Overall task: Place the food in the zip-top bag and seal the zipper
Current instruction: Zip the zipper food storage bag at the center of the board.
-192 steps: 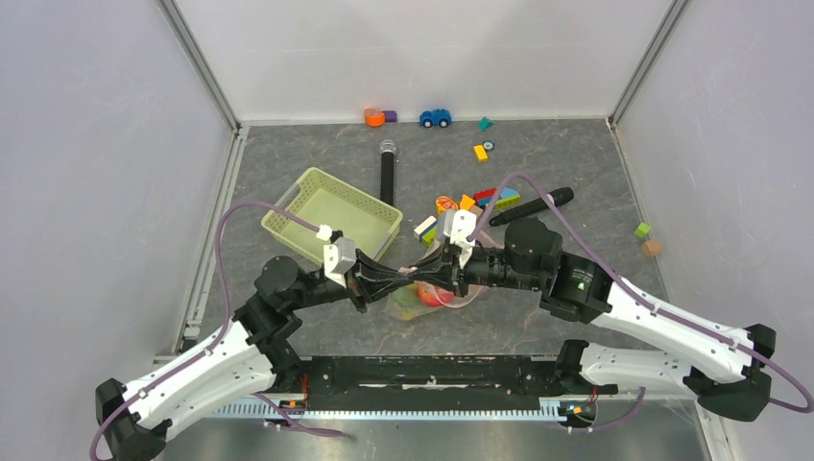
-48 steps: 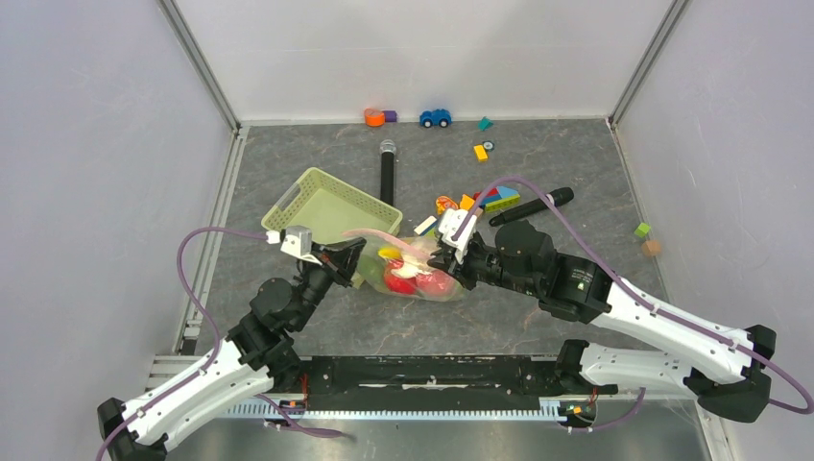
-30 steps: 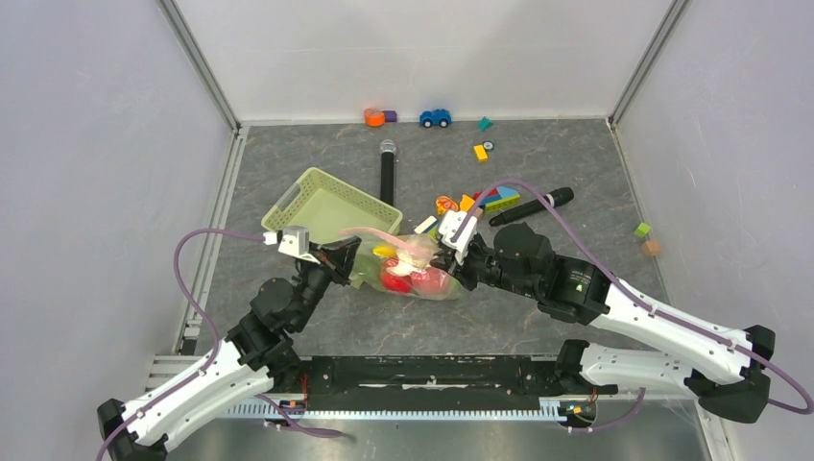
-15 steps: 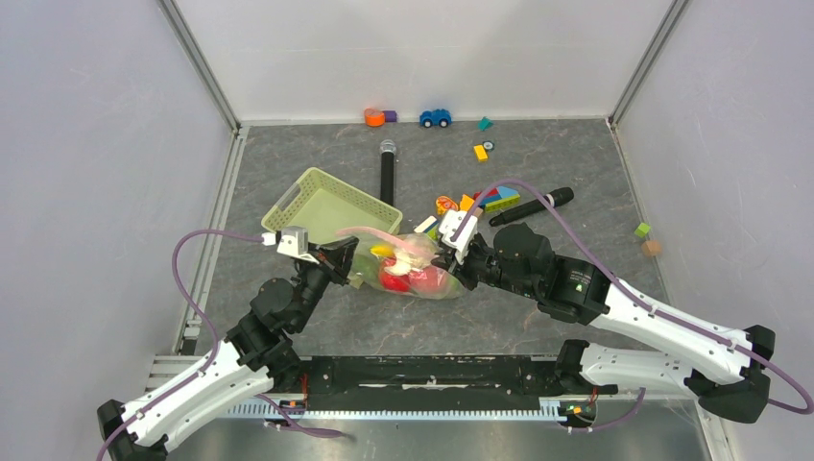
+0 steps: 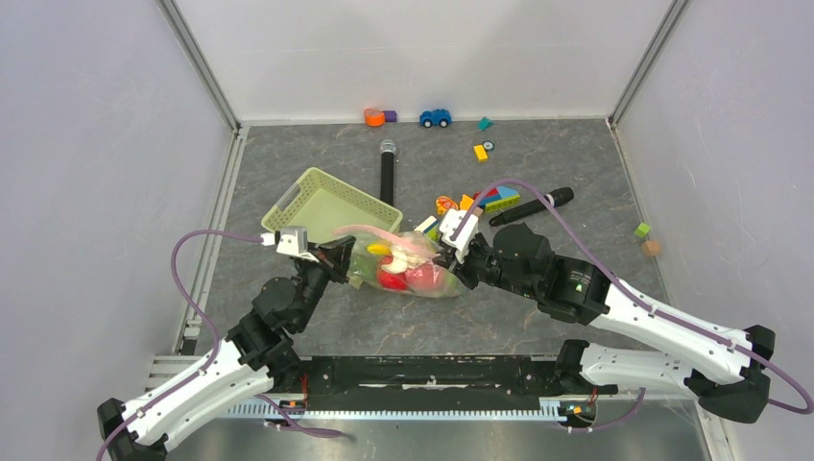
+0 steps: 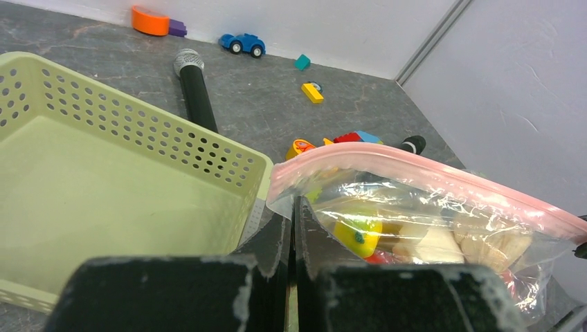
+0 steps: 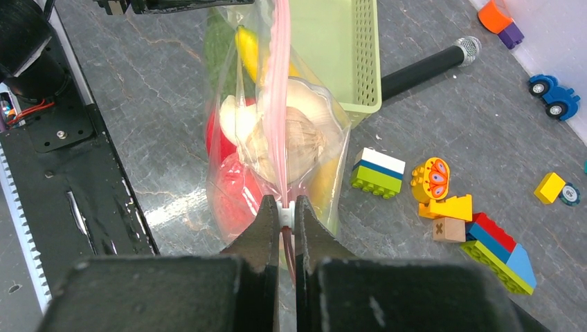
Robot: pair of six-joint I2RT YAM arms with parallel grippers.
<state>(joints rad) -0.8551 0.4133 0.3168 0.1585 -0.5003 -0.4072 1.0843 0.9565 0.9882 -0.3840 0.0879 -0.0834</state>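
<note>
The clear zip-top bag [image 5: 408,267] hangs stretched between my two grippers just above the table. Toy food shows inside it: a yellow banana [image 6: 356,234], a red tomato [image 7: 223,142], a green vegetable [image 7: 217,41] and a pale pinkish fruit [image 7: 294,142]. The pink zipper [image 7: 280,90] runs along the bag's top edge, also in the left wrist view [image 6: 415,173]. My left gripper [image 6: 292,207] is shut on the bag's left corner. My right gripper [image 7: 286,214] is shut on the white zipper slider [image 7: 286,214] at the right end.
The pale green basket [image 5: 331,213] stands just behind the bag's left end. Two black microphones [image 5: 387,173] [image 5: 531,206] and loose building blocks [image 5: 480,202] lie behind. A toy car [image 5: 435,117] and small blocks sit by the back wall.
Over six seconds the bag went from bunched low between the grippers to stretched out with its zipper taut. In the last second it has shifted only slightly.
</note>
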